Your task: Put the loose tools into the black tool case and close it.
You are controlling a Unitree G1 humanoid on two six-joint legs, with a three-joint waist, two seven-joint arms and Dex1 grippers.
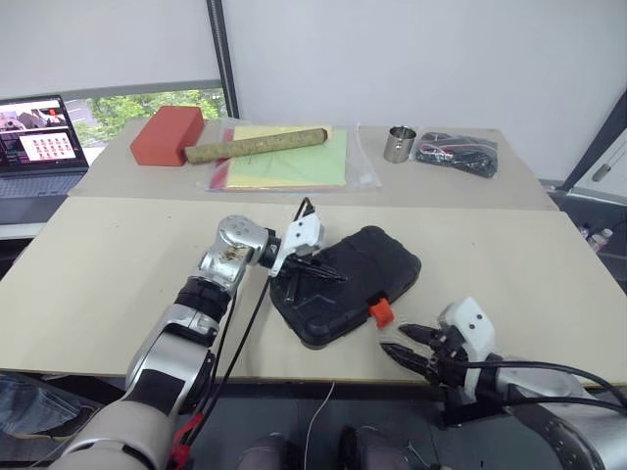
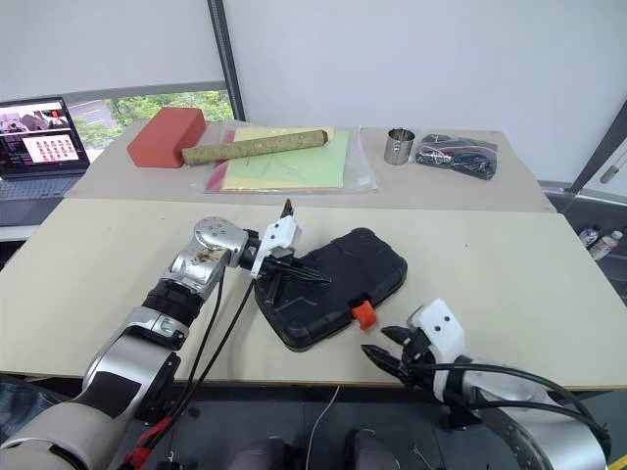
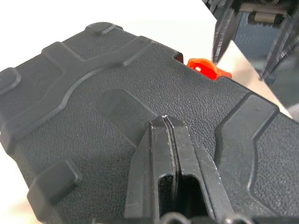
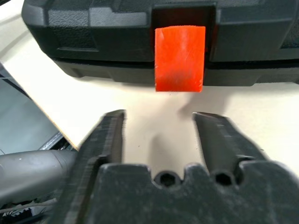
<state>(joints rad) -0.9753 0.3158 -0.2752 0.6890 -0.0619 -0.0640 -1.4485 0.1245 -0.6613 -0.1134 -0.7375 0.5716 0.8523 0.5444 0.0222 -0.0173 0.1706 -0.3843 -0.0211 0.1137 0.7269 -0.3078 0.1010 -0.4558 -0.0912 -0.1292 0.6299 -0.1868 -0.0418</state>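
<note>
Right gripper (image 4: 159,126), fingers parted and empty, faces the orange latch (image 4: 180,58); left gripper (image 3: 167,122), fingers pressed together, presses the rigid black tool case (image 1: 348,284) lid

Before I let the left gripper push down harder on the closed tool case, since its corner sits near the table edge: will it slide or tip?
The black tool case lies flat and wide, so it probably won't tip. Its hard moulded shell looks stiff under the shut left gripper. On the smooth table it may skid if pushed sideways. The orange latch hangs unfastened and might flap.
</note>
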